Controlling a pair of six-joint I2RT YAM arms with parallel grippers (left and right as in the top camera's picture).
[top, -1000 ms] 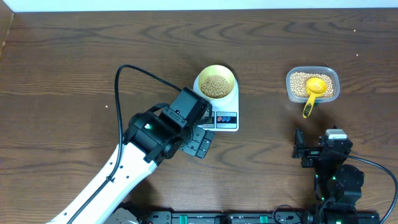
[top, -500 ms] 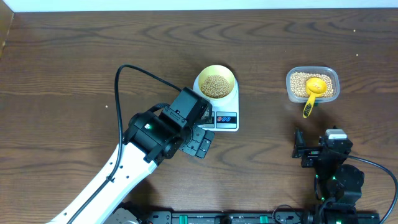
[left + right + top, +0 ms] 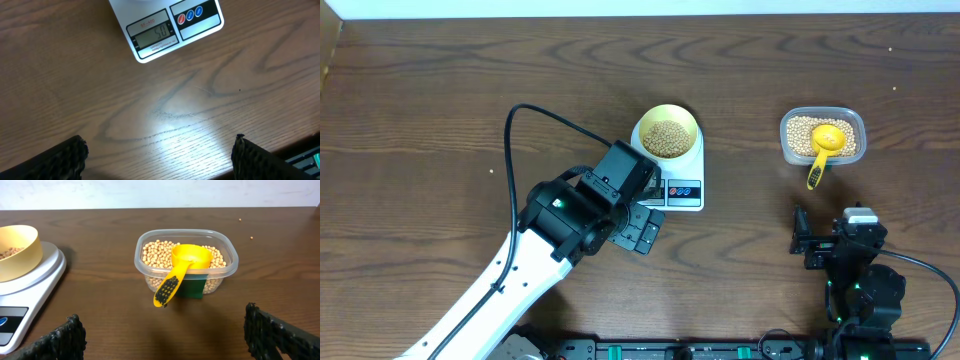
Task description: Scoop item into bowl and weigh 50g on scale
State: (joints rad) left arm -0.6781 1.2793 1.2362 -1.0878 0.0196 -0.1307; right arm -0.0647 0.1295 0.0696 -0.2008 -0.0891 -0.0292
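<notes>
The pale-yellow bowl [image 3: 668,133] sits on the white scale [image 3: 688,170] and holds tan beans [image 3: 667,138]. The scale's front [image 3: 192,25] with display and red and blue buttons shows in the left wrist view; the display reads about 50. My left gripper [image 3: 645,228] is open and empty over bare table just in front of the scale; its fingers frame the wood [image 3: 159,155]. My right gripper [image 3: 817,240] is open and empty near the front right edge [image 3: 162,335]. The bowl [image 3: 17,250] and scale [image 3: 37,277] show at the left of the right wrist view.
A clear plastic tub [image 3: 823,135] of beans stands at the right, with a yellow scoop [image 3: 822,150] resting in it, handle over the front rim [image 3: 170,282]. A green label is on the tub's front. A black cable loops over the left arm [image 3: 520,120].
</notes>
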